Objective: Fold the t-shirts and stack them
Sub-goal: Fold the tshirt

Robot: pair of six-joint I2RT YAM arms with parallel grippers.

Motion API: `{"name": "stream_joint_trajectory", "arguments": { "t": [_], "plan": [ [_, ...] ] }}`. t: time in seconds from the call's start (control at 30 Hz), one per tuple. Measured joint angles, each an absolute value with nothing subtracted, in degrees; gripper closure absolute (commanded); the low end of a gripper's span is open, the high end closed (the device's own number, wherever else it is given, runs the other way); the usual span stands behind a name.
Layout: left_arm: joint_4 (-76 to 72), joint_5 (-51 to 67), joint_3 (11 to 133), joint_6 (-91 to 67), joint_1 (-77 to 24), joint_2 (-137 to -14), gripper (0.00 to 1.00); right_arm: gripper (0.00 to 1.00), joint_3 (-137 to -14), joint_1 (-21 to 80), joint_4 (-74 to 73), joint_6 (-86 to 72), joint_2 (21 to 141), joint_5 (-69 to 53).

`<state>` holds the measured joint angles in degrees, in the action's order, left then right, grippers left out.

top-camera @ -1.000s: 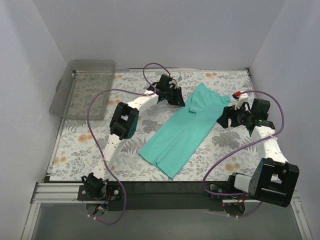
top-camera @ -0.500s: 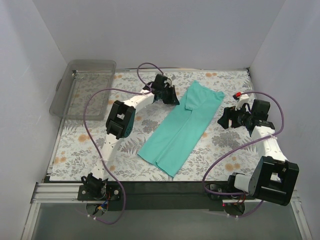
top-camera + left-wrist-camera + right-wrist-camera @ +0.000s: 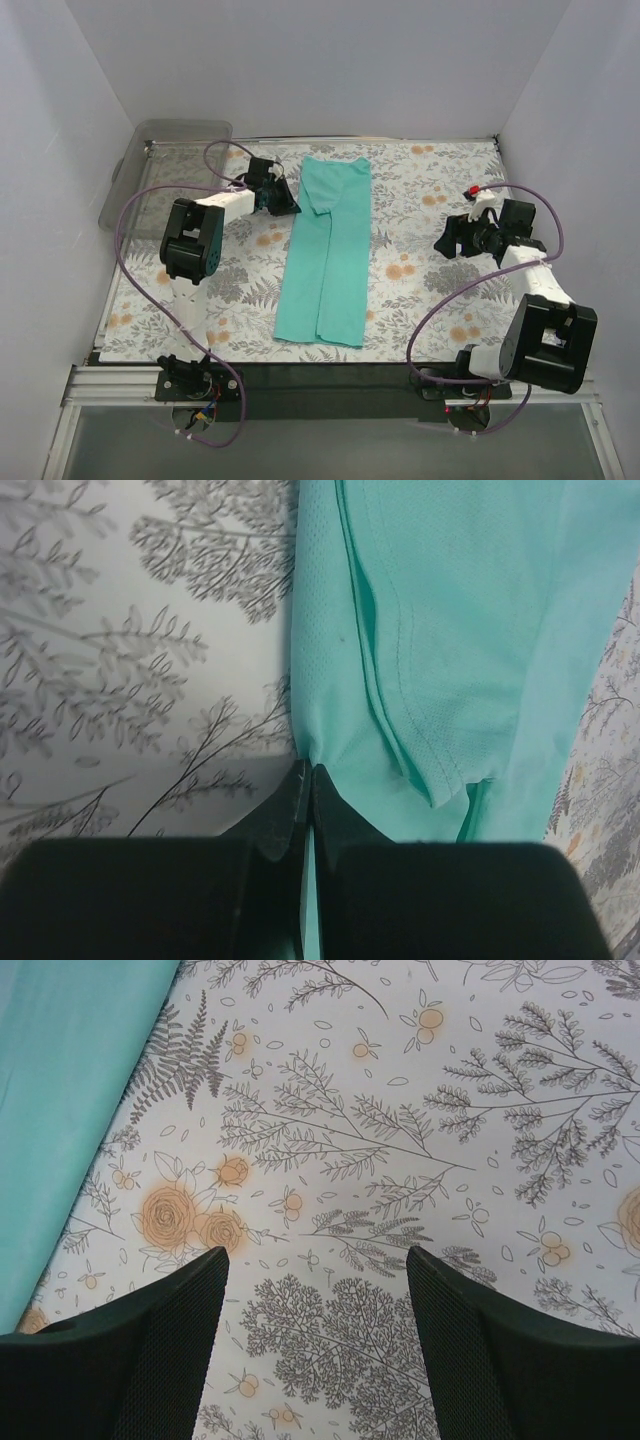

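A teal t-shirt [image 3: 328, 252], folded into a long narrow strip, lies straight from the far middle of the table toward the near edge. My left gripper [image 3: 290, 203] is shut on the shirt's left edge near its far end; the left wrist view shows the jaws [image 3: 306, 776] pinched on the teal fabric [image 3: 440, 630]. My right gripper [image 3: 446, 242] is open and empty above the floral cloth, well right of the shirt. In the right wrist view [image 3: 315, 1280] the shirt's edge [image 3: 70, 1090] shows at upper left.
A clear plastic bin [image 3: 168, 172] stands at the far left corner. The table carries a floral cloth [image 3: 430, 200]. White walls close in on three sides. Purple cables loop over both arms.
My left gripper has dragged the shirt's far end leftward, turning it from a diagonal lie to nearly straight. The right gripper stayed in place, apart from the shirt.
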<state>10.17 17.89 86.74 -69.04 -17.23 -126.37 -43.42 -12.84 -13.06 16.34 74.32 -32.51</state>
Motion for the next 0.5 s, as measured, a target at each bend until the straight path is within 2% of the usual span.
{"name": "stream_joint_trajectory", "arguments": {
  "t": [0.07,0.17,0.2,0.23,0.33,0.5],
  "plan": [
    [9.5,17.1,84.0,-69.3,-16.7,-124.4,1.0,0.35,-44.3,-12.8,-13.1,16.3,76.6,-33.6],
    [9.0,16.6,82.0,-69.3,-16.5,-123.1,0.77,0.36,-48.9,-12.2,-13.3,15.2,83.1,-35.9],
    [8.8,17.0,82.0,-69.4,-16.5,-123.1,0.62,0.36,-51.6,-11.8,-13.3,14.6,85.8,-36.8],
    [8.4,17.4,82.0,-69.4,-16.5,-123.0,0.56,0.37,-54.6,-11.1,-13.0,13.5,88.8,-37.4],
    [8.1,17.0,81.9,-69.8,-16.7,-121.7,0.44,0.36,-65.8,-7.3,-12.6,10.2,98.5,-38.5],
    [8.3,16.5,79.9,-68.9,-16.3,-119.2,0.39,0.42,-87.8,0.7,-11.2,1.4,115.1,-38.8]
  ]
}}
